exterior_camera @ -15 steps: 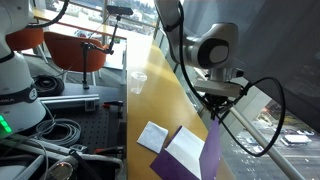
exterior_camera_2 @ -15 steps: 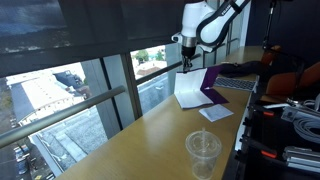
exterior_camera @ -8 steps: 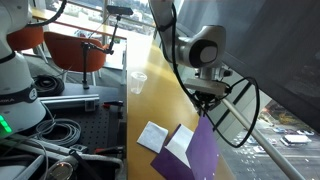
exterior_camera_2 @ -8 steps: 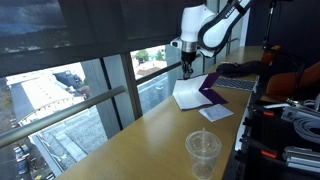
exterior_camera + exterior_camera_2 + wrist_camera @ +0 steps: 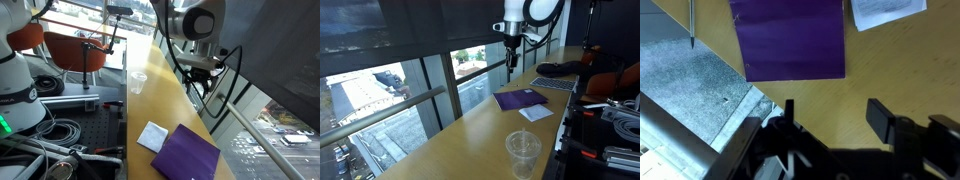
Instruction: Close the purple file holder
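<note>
The purple file holder (image 5: 185, 153) lies shut and flat on the wooden table, purple cover up, with no white sheets showing; it is also seen in an exterior view (image 5: 522, 98) and fills the top of the wrist view (image 5: 790, 38). My gripper (image 5: 835, 110) is open with nothing between its fingers. In both exterior views the gripper (image 5: 203, 78) (image 5: 511, 55) hangs well above the table, clear of the folder and touching nothing.
A small white square note (image 5: 152, 136) (image 5: 536, 113) (image 5: 887, 10) lies beside the folder. A clear plastic cup (image 5: 137, 82) (image 5: 523, 152) stands farther along the table. A keyboard (image 5: 560, 84) lies beyond the folder. The table edge runs along a window rail (image 5: 735, 150).
The raised purple cover has fallen flat and the folder now lies shut. My gripper let go of it, opened and moved up and away.
</note>
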Robot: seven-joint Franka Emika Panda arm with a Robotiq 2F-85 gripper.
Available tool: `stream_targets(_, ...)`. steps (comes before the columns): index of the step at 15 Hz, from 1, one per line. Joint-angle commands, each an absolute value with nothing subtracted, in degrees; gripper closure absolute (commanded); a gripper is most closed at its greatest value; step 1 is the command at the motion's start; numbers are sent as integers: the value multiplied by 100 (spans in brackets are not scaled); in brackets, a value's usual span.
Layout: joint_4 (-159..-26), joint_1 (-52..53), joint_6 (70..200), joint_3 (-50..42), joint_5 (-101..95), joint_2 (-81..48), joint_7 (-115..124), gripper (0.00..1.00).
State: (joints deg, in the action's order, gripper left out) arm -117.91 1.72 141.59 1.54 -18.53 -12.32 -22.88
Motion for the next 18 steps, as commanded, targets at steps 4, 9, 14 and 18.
stream_targets(4,-11452,118,12298,226,-516,-699,-1698,0)
stream_targets(9,-11518,131,12443,98,-476,-332,-278,0)
stream_targets(14,-11853,117,12038,43,-590,282,1032,0)
stream_targets(18,-12183,67,11676,64,-593,795,1451,0)
